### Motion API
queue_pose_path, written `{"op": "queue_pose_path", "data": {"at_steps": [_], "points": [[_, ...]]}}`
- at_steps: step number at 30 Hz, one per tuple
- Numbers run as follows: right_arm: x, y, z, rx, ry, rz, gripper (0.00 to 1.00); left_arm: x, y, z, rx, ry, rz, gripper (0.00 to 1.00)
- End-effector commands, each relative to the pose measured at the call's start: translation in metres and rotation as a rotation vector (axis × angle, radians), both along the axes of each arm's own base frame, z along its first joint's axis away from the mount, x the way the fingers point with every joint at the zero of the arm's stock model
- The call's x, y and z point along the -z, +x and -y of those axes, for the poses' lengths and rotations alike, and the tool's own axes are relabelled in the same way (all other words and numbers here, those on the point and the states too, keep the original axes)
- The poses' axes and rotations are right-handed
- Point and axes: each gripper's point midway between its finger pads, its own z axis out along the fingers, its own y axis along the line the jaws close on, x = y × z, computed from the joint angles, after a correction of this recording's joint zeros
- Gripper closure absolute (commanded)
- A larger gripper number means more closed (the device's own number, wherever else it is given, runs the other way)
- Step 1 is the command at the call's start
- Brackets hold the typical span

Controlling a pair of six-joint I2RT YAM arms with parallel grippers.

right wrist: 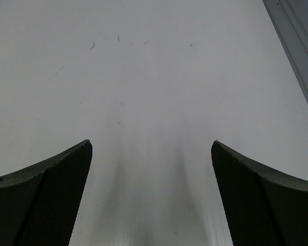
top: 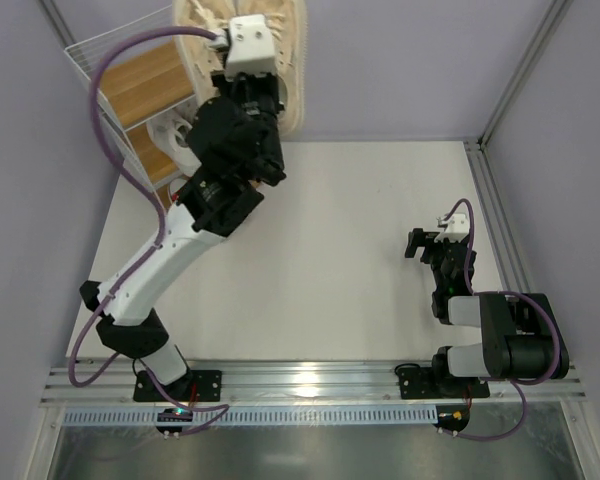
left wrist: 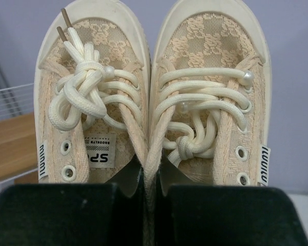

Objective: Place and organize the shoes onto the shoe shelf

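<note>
A faintly scuffed white table (top: pixel 360 250) sits between pale lavender walls (top: pixel 400 60), with aluminium rails (top: pixel 310 372) along its near edge.

shoes (left wrist: pixel 205 77): woven beige cloth in a raised check, smooth matt cream rubber toe caps
laces (left wrist: pixel 87 97): thick cream cord, soft, matt
shelf (top: pixel 145 85): light wood boards with visible grain, thin white wire frame
table (right wrist: pixel 154 77): smooth white, slight sheen, a few faint scuffs
right fingers (right wrist: pixel 46 189): matt black, finely dimpled inner faces
rail (top: pixel 310 380): bare ribbed metal, dull shine
</note>
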Motion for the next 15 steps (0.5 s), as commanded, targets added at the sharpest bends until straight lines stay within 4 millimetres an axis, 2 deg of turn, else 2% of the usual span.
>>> {"op": "queue_pose_path", "data": {"at_steps": [1, 5, 6, 7, 9, 10, 15], "points": [[-0.028, 0.011, 0.000, -0.007, -0.009, 0.100, 0.03, -0.062, -0.016, -0.079, -0.138, -0.146, 0.116, 1.00], [-0.028, 0.011, 0.000, -0.007, -0.009, 0.100, 0.03, -0.067, 0.002, -0.111, -0.227, -0.154, 0.114, 1.00], [-0.028, 0.011, 0.000, -0.007, -0.009, 0.100, 0.03, -0.067, 0.010, -0.127, -0.277, -0.157, 0.116, 1.00], [-0.028, 0.011, 0.000, -0.007, -0.009, 0.102, 0.02, -0.060, 0.021, -0.126, -0.291, -0.147, 0.098, 1.00], [-0.028, 0.011, 0.000, -0.007, -0.009, 0.100, 0.03, -0.056, 0.032, -0.143, -0.343, -0.139, 0.094, 0.99], [-0.028, 0.011, 0.000, -0.007, -0.009, 0.100, 0.03, -0.053, 0.040, -0.144, -0.352, -0.143, 0.093, 1.00], [-0.027, 0.011, 0.000, -0.007, -0.008, 0.099, 0.03, -0.046, 0.061, -0.161, -0.394, -0.144, 0.095, 1.00]]}}
